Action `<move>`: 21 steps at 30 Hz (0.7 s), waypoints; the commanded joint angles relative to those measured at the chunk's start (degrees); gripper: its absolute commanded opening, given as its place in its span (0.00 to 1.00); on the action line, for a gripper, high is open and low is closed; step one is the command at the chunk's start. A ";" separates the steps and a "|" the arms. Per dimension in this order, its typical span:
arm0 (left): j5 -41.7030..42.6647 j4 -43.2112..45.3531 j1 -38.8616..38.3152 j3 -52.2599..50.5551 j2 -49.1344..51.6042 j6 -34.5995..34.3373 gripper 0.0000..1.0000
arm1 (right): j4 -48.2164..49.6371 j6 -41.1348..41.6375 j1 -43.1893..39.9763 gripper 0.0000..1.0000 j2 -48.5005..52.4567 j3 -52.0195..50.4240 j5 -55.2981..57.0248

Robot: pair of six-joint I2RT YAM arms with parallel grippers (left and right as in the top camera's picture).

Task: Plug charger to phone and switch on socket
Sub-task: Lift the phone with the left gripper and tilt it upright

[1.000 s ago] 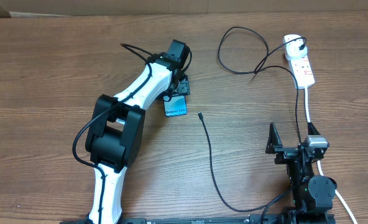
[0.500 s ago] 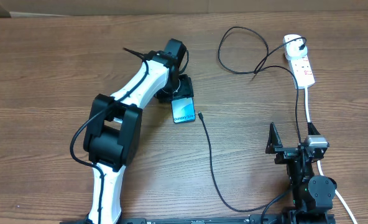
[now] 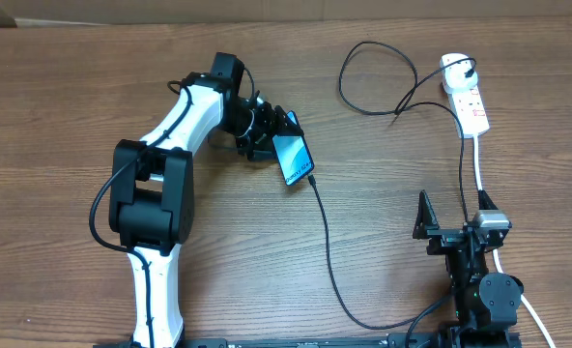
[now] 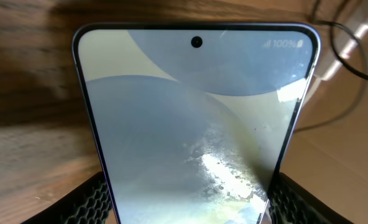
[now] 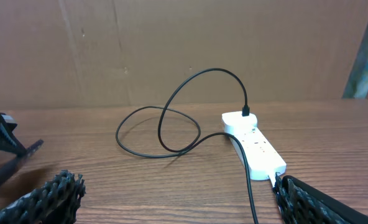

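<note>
**A:** How far along is it?

**B:** Early to middle, I'd say. The left gripper (image 3: 278,145) has the phone (image 3: 296,159) clamped by one end, fingers closed on both long edges. It is held at a slant over the table (image 3: 64,106), screen up. The other end points at the tip (image 3: 311,180) of the charger (image 3: 327,242).

**A:** Plugged in, then?

**B:** Can't tell. From overhead the tip sits right at the phone's free end, touching or just beside it. The join is too small to read, and the left wrist view only shows the screen. I'd treat the plugging as unfinished.

**A:** And the socket (image 3: 468,97)?

**B:** It lies at the far right, well apart from both arms. A black plug (image 3: 471,68) is already seated in its far end. The switches are too small to judge on or off, so that step looks not yet done.

**A:** The right gripper (image 5: 174,186)?

**B:** Spread wide and holding nothing — parked near its base, with the socket in front of it.

**A:** Count it up for me

**B:** One phone, one charger, one socket with one plug in it, one white cord (image 3: 478,159) — and two grippers, one loaded, one free
</note>
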 commanded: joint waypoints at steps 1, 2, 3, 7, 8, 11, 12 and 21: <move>10.69 -0.02 0.57 0.09 0.35 -1.33 0.61 | 0.31 -0.26 0.48 1.00 -0.42 -0.59 0.28; 11.72 -0.02 0.66 0.09 0.35 -1.44 0.61 | 0.31 -0.26 0.48 1.00 -0.42 -0.59 0.28; 13.27 0.02 0.70 0.09 0.35 -1.44 0.62 | 0.31 -0.26 0.48 1.00 -0.42 -0.59 0.31; 19.28 0.42 0.92 0.09 0.35 -1.46 0.61 | 0.31 -0.26 0.48 1.00 -0.42 -0.59 0.28; 20.22 0.42 0.94 0.09 0.35 -1.46 0.61 | 0.31 -0.28 0.48 1.00 -0.42 -0.59 0.28; 24.90 0.63 1.05 0.09 0.35 -1.46 0.61 | 0.31 -0.28 0.48 1.00 -0.42 -0.59 0.28; 26.03 0.83 1.05 0.09 0.35 -1.46 0.61 | 0.31 -0.26 0.48 1.00 -0.42 -0.59 0.28; 42.42 3.85 1.07 0.09 0.35 -1.88 0.59 | 0.31 -0.28 0.48 1.00 -0.42 -0.59 0.28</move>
